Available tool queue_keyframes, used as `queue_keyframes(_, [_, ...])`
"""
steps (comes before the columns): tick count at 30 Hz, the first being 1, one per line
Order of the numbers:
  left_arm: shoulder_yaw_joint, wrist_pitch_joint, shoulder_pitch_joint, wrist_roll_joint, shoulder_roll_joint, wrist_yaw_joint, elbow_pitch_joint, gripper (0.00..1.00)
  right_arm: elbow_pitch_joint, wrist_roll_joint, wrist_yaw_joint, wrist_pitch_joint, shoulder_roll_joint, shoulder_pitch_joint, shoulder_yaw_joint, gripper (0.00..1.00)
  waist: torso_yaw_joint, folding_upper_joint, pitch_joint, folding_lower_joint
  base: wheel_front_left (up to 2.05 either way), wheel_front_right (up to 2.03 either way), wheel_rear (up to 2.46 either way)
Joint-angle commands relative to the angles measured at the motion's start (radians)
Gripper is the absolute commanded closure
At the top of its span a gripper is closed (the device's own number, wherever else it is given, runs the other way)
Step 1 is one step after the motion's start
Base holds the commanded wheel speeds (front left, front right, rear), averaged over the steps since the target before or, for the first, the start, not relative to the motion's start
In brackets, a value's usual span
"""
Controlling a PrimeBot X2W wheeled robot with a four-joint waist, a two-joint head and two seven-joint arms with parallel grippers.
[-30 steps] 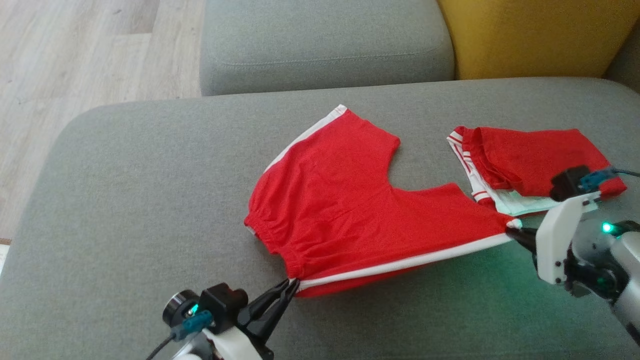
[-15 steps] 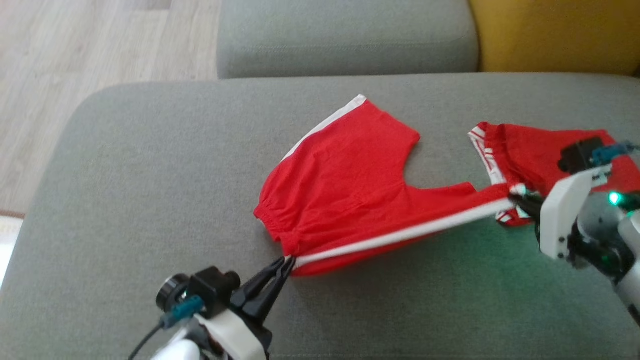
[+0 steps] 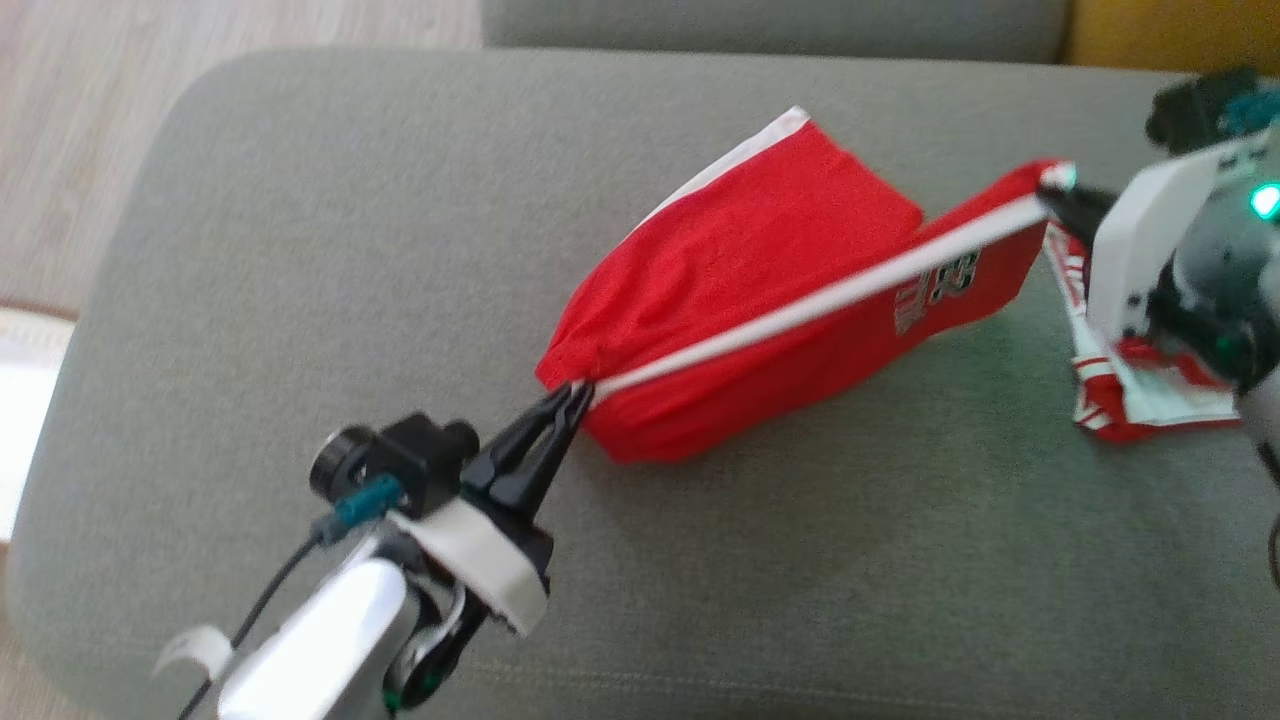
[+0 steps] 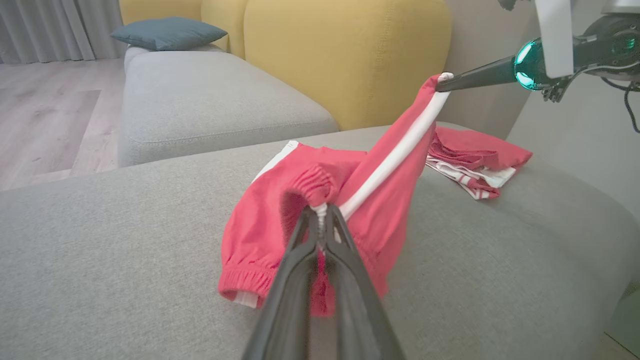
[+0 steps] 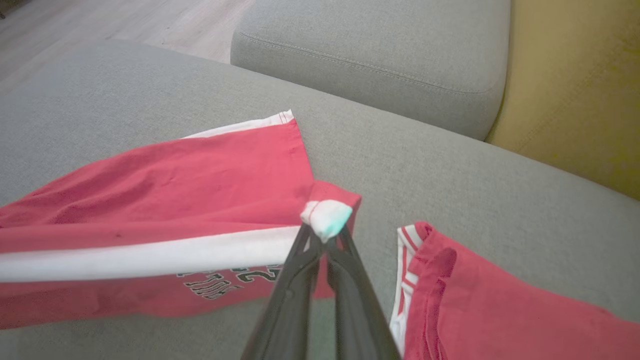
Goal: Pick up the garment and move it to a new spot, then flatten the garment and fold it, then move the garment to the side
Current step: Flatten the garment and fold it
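— While both pairs of fingers are clamped like that, how far along would you say it is?

— Somewhere in the folding, I'd guess. The left fingers [image 3: 572, 405] are pinched tight on the waistband end of the red shorts [image 3: 760, 250]. The right fingers [image 3: 1062, 196] are just as tight on the hem end of the same white stripe, which runs taut from one pair to the other.

— So the shorts are off the sofa?

— Only that edge. Below and beyond the stretched stripe the cloth sags onto the grey sofa cushion [image 3: 300, 250], and the far leg lies flat there. To my eye the fold isn't closed, nothing is smoothed down, and the striped edge is still being carried across.

— And that other red heap?

— A second garment [image 3: 1130, 395], folded, on the cushion just under the right fingers. Whether it belongs to the job I can't say.

— Do the cameras agree?

— They add to each other. Looking along the left fingers, you see how high the right fingers carry the hem above the cushion, with the yellow backrest [image 4: 345, 55] behind. From the head that height is hard to read. Looking along the right fingers, you get the dark lettering printed below the stripe, which the cloth's own fold turns away from the left wrist camera.
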Motion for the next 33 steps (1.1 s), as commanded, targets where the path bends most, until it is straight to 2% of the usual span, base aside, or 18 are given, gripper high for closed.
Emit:
queue_keyframes(1, [0.057,-0.013,-0.065,-0.01,0.011,-0.002,-0.012,1.0,-0.011,-0.012,-0.002,-0.005,-0.013,-0.054,-0.002,1.0,0.03,0.0,0.035,0.0001,0.0,0.0,0.0])
queue_keyframes(17, [0.075,-0.04,-0.213,0.005,-0.102,-0.038,0.143,1.0,0.161,-0.054,-0.002,-0.015,0.012,-0.314,0.11,1.0,0.157,0.0,0.198,0.0001,0.0,0.0,0.0])
queue_keyframes(27, [0.11,-0.043,-0.276,0.033,-0.19,-0.061,0.226,1.0,0.278,-0.075,-0.002,-0.077,0.021,-0.428,0.187,1.0,0.216,0.0,0.27,0.0001,0.0,0.0,0.0])
queue_keyframes(28, [0.117,-0.044,-0.279,0.039,-0.197,-0.062,0.233,0.89,0.29,-0.088,-0.002,-0.091,0.018,-0.441,0.197,1.0,0.219,0.0,0.275,0.0001,0.0,0.0,0.0])
queue_keyframes(29, [0.126,-0.044,-0.283,0.043,-0.204,-0.062,0.24,0.27,0.304,-0.105,-0.002,-0.112,0.017,-0.455,0.207,0.24,0.22,0.0,0.28,0.0001,0.0,0.0,0.0])
queue_keyframes(30, [0.134,-0.044,-0.287,0.049,-0.21,-0.062,0.247,0.0,0.322,-0.118,-0.002,-0.134,0.017,-0.467,0.209,0.0,0.22,0.0,0.284,0.0001,0.0,0.0,0.0])
queue_keyframes(33, [0.17,-0.044,-0.295,0.066,-0.225,-0.055,0.261,0.0,0.384,-0.138,-0.002,-0.204,0.037,-0.494,0.195,0.0,0.216,0.0,0.29,0.0001,0.0,0.0,0.0])
